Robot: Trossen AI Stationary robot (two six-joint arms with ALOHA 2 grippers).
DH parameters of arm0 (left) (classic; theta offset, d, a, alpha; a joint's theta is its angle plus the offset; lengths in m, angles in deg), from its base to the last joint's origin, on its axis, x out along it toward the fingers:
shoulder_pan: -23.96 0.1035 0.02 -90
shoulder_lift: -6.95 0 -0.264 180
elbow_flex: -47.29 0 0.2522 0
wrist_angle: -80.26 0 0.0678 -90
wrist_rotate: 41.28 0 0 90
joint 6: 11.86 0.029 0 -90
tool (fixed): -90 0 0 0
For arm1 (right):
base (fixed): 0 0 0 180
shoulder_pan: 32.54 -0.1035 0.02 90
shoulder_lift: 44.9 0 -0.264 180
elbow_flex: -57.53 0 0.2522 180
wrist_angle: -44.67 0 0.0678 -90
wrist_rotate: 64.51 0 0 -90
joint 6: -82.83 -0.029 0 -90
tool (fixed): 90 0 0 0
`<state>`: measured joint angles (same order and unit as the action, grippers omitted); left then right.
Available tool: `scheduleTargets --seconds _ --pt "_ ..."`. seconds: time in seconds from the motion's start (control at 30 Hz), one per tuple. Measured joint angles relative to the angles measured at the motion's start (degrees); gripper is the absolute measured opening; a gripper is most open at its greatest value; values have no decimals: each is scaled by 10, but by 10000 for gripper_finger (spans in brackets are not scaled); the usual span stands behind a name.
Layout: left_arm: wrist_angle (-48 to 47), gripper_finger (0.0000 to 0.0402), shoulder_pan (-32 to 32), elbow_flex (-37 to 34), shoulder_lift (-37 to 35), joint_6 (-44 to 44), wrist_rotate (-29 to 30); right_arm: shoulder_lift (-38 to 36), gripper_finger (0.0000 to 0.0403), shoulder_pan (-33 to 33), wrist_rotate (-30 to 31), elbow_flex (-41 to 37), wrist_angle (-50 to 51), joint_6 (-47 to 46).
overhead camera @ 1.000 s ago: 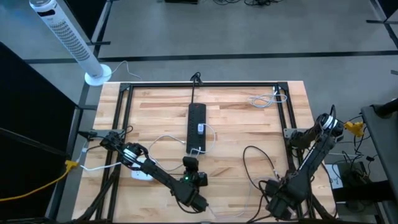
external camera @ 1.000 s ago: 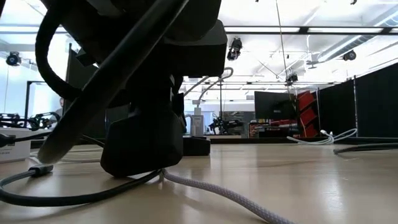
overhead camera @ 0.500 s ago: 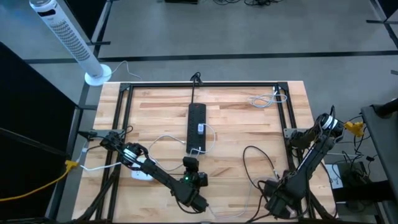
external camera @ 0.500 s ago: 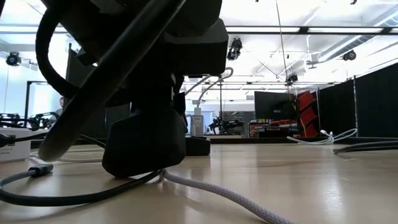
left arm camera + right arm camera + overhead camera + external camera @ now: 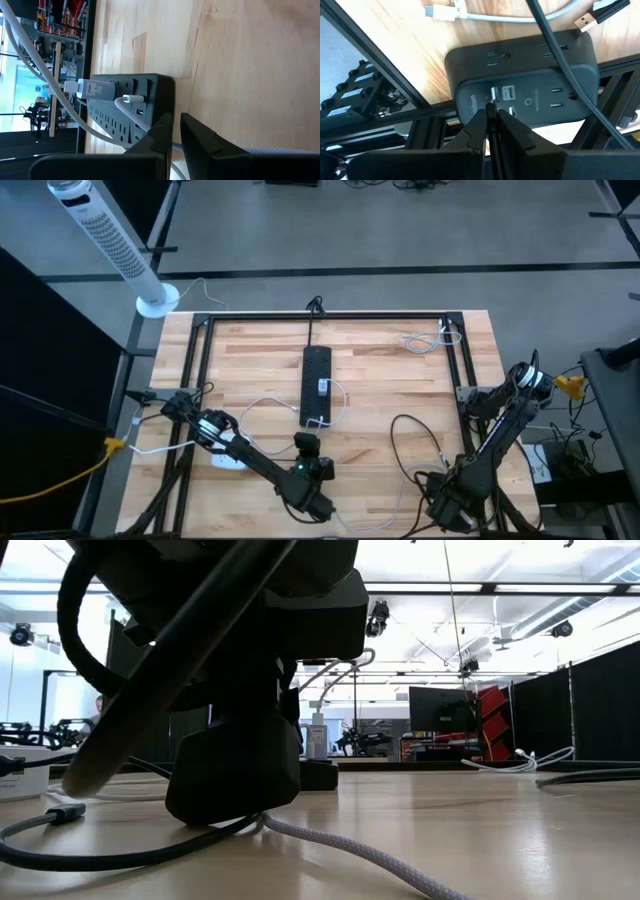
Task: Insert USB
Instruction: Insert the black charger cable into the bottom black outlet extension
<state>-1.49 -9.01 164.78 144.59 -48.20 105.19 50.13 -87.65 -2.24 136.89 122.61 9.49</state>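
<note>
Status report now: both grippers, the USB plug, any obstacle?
Left gripper shut, empty, facing the power strip. Right gripper shut on a thin plug at the USB ports of a black outlet block. Black cable crosses it.

You have a white tower fan [image 5: 110,246] standing on the floor just off the wooden table's [image 5: 380,385] far left corner. A yellow cable [image 5: 70,476] runs off the table's left side, near its front. Far behind the table in the low view, a monitor [image 5: 438,709] stands in the room.
</note>
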Motion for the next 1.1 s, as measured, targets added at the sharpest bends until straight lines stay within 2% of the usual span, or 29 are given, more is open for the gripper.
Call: scheduleTargets --seconds 0.27,0.53,0.87,1.1 --pt "1 25 0 0 0 0 0 0 19 0 -35 -15 -2 20" --pt "1 25 0 0 0 0 0 0 19 -1 -42 -15 -1 68" --pt "1 25 0 0 0 0 0 0 19 -1 -37 -16 -4 96" --pt "1 25 0 0 0 0 0 0 19 -1 -3 -16 -25 95"
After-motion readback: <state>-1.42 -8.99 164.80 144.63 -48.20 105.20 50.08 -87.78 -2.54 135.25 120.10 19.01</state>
